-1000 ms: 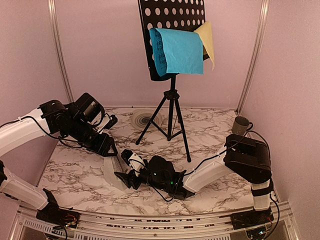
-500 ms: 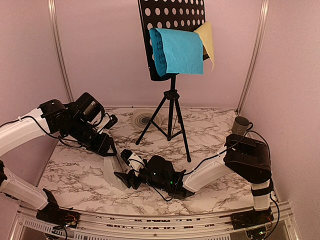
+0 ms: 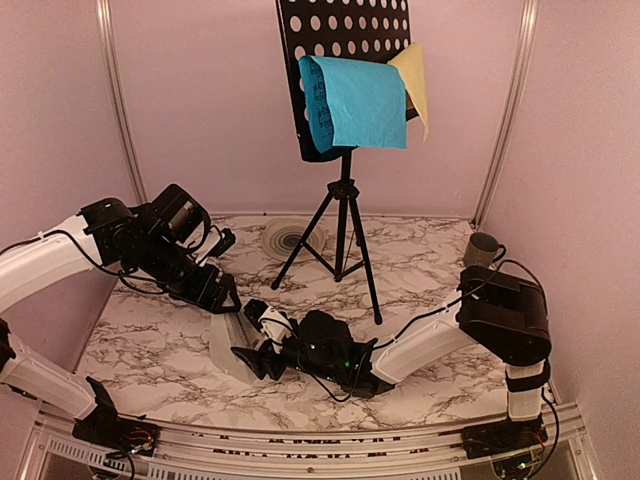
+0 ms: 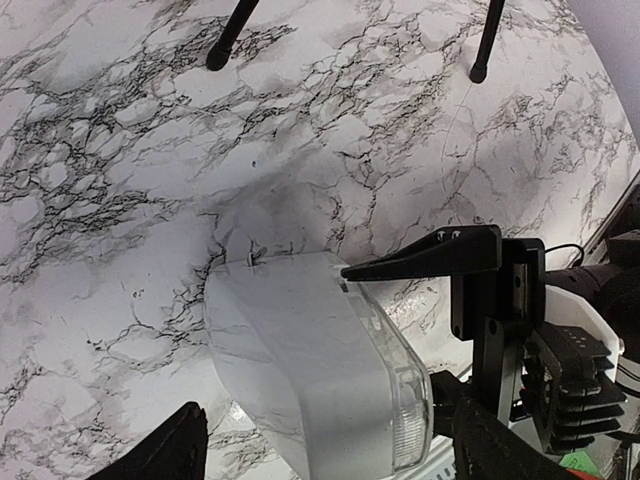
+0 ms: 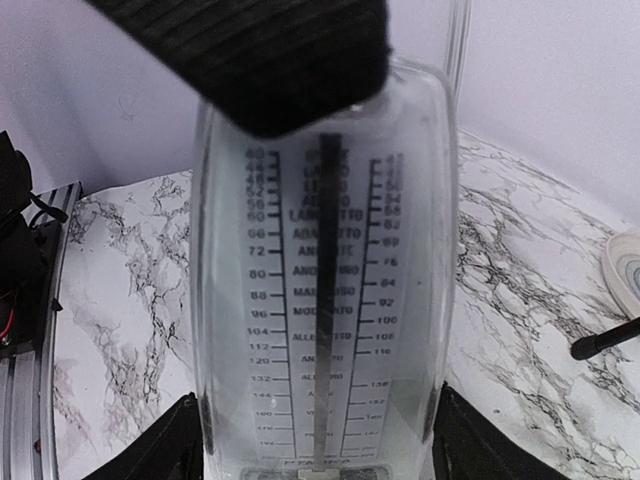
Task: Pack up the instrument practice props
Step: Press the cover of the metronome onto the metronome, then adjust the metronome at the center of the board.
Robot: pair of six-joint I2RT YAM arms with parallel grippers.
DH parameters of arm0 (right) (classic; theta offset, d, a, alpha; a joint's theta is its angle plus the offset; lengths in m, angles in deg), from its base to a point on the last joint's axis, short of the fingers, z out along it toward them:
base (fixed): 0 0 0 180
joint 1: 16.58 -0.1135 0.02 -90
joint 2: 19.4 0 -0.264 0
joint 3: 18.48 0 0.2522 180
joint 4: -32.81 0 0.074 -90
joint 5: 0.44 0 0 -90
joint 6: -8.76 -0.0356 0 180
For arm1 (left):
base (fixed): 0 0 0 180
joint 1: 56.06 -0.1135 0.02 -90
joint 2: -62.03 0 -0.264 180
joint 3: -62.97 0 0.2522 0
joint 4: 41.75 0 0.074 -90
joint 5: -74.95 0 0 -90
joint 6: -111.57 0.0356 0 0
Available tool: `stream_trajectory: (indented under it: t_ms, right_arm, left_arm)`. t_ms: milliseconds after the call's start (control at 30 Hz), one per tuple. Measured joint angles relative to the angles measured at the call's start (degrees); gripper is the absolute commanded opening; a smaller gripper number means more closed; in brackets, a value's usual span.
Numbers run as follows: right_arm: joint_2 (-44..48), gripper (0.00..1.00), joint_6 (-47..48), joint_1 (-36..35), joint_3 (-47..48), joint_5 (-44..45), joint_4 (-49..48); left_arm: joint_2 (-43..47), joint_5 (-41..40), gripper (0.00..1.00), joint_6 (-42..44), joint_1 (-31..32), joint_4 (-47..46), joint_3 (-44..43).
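The small white metronome point(image 3: 232, 345) stands upright on the marble table, its clear scale face point(image 5: 320, 300) towards the right wrist camera. My right gripper point(image 3: 262, 345) is open around its base, with a finger on each side point(image 5: 320, 450). My left gripper point(image 3: 228, 305) stands open over the metronome's top end point(image 4: 310, 370), and its jaws are apart from it point(image 4: 320, 450). The black hole-punched music stand point(image 3: 345, 60) is upright on its tripod legs point(image 3: 343, 240) at the back. A blue page point(image 3: 355, 100) and a yellow page point(image 3: 415, 75) are draped on it.
A dark mug point(image 3: 482, 250) sits at the back right beside the right arm's elbow. A round white disc point(image 3: 285, 238) lies at the back by the tripod's left leg. Pink walls close in on three sides.
My left gripper's jaws have spread wider around the metronome's top. The right arm has shifted slightly and has its gripper open around the metronome's base.
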Motion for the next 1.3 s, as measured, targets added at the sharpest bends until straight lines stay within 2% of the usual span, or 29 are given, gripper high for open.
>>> stream_trajectory:
  t_ms: [267,467,667,1300]
  right_arm:
    - [1.77,0.99,0.57,0.0,-0.81,-0.26,1.33]
    - [2.27,0.98,0.66,0.0,-0.96,-1.01,2.49]
    - [7.63,0.94,0.68,0.0,-1.6,-1.38,3.06]
    - [11.69,0.91,1.11,0.31,-2.99,-1.36,3.1]
  left_arm:
    - [3.28,2.27,0.9,-1.31,-3.41,-1.07,0.11]
    - [7.15,5.31,0.86,-1.86,-5.9,-2.47,1.84]
    - [7.28,8.09,0.85,-2.23,-6.16,-3.34,4.35]
    - [6.27,6.8,0.79,-2.62,-6.16,-6.49,7.43]
